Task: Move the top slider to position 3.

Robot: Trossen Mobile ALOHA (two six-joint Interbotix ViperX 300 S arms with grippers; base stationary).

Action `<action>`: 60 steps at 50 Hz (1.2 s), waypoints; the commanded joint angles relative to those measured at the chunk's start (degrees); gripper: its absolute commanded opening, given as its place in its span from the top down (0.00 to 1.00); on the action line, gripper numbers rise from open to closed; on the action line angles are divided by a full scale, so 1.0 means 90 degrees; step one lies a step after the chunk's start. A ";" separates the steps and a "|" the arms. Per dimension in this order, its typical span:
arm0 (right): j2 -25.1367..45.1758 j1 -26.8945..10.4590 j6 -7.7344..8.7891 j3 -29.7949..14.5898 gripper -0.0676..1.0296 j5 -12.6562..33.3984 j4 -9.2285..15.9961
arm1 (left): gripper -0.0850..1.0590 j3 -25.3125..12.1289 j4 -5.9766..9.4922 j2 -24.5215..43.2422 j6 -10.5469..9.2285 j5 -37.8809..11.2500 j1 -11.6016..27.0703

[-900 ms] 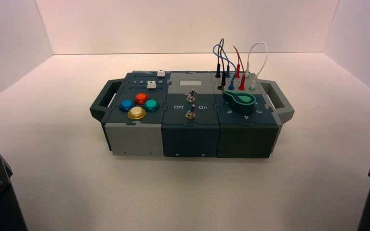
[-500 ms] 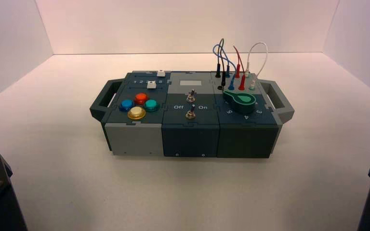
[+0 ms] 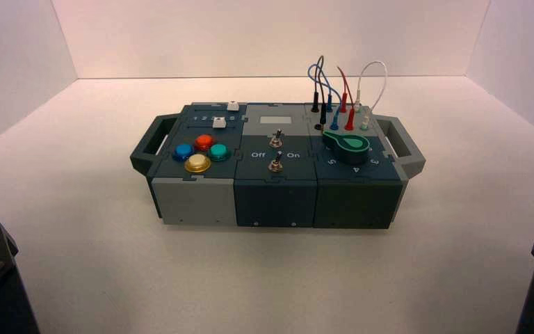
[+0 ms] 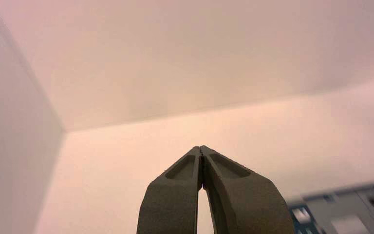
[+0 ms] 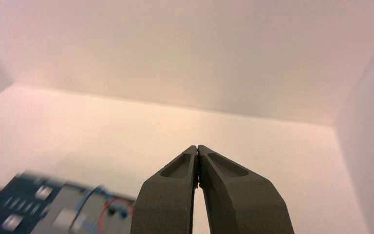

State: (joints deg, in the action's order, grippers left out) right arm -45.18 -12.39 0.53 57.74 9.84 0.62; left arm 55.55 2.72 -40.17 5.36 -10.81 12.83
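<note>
The left gripper (image 4: 200,147) is shut, its two fingers meeting at the tips, with a thin gap behind the tips. The right gripper (image 5: 197,146) is also shut, its tips together, and a narrow gap is between its jaws farther back.

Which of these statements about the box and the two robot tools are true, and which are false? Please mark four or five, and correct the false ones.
1. The top slider is beyond the lower white slider, nearer the back wall. True.
2. The left tool is gripping the top slider. False: it is shut on nothing, away from the box.
3. The yellow button is the nearest of the four round buttons to the robot. True.
4. The green rotary knob is on the left part of the box. False: it is on the right part.
5. The right tool is shut, with nothing between its fingertips. True.
</note>
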 commanded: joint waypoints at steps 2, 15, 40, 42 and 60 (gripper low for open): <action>0.0322 -0.0332 0.0000 -0.0547 0.96 0.0615 0.0020 | 0.95 -0.0420 -0.0010 0.0283 0.0000 -0.0508 0.0459; 0.0908 -0.1055 0.0039 -0.1064 0.96 0.1563 0.0049 | 0.95 -0.0820 0.0137 0.0781 0.0000 -0.1299 0.1064; 0.2852 -0.1279 0.1240 -0.2959 0.96 0.3350 0.1172 | 0.95 -0.1689 0.0615 0.2051 0.0098 -0.2402 0.1133; 0.2988 -0.1279 0.1406 -0.3145 0.96 0.3516 0.1318 | 0.95 -0.1758 0.0625 0.2178 0.0137 -0.2461 0.1143; 0.4453 -0.1152 0.2764 -0.4307 0.96 0.4893 0.2412 | 0.95 -0.2021 0.1572 0.2900 0.0547 -0.2734 0.1182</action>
State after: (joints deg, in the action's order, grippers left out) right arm -6.77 -23.29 23.64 22.59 51.68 21.62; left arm 39.20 14.85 -14.50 8.88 -35.77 23.20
